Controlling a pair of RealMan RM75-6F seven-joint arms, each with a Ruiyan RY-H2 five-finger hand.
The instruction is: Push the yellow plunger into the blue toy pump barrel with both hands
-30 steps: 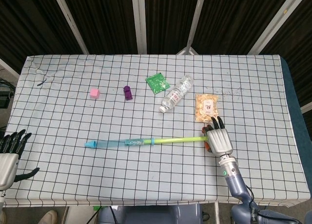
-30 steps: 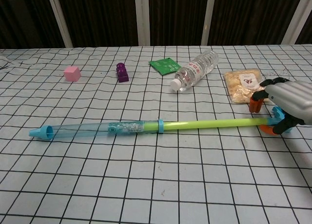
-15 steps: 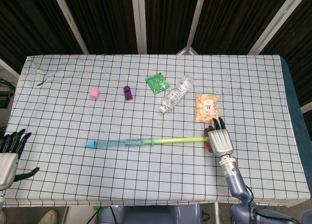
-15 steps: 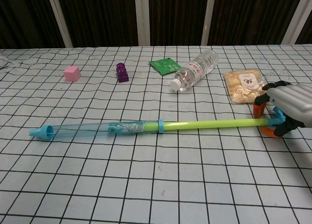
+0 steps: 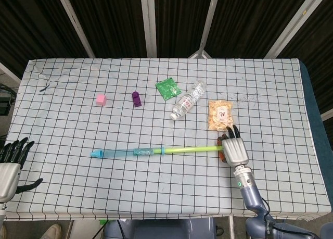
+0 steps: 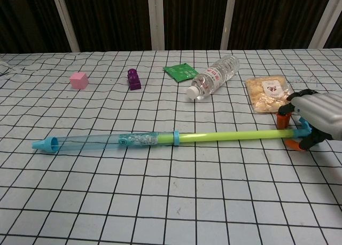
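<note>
Centre of both views: the blue toy pump barrel (image 5: 127, 153) (image 6: 109, 141) lies flat on the gridded tablecloth (image 5: 78, 124) (image 6: 171, 202), nozzle toward the left of the frame. The yellow plunger (image 5: 190, 150) (image 6: 230, 134) projects from its right end, most of its length exposed.

Right of centre: your right hand (image 5: 235, 149) (image 6: 316, 116) covers the plunger's blue handle (image 5: 220, 156) (image 6: 291, 142). In the chest view its fingers (image 6: 299, 95) curl over the handle's top and the thumb sits below, so the hand grips the handle end.

Lower left of the head view: your left hand (image 5: 10, 166) sits at the table's edge, well apart from the barrel, fingers spread and holding nothing. The chest view does not show it.

Upper half of both views, left to right: a pink cube (image 5: 101, 99) (image 6: 79, 80), a purple block (image 5: 136, 99) (image 6: 133, 79), a green packet (image 5: 167, 88) (image 6: 180, 71), a clear water bottle (image 5: 188, 106) (image 6: 214, 77) on its side, and a snack bag (image 5: 220, 114) (image 6: 266, 94) just above your right hand.
</note>
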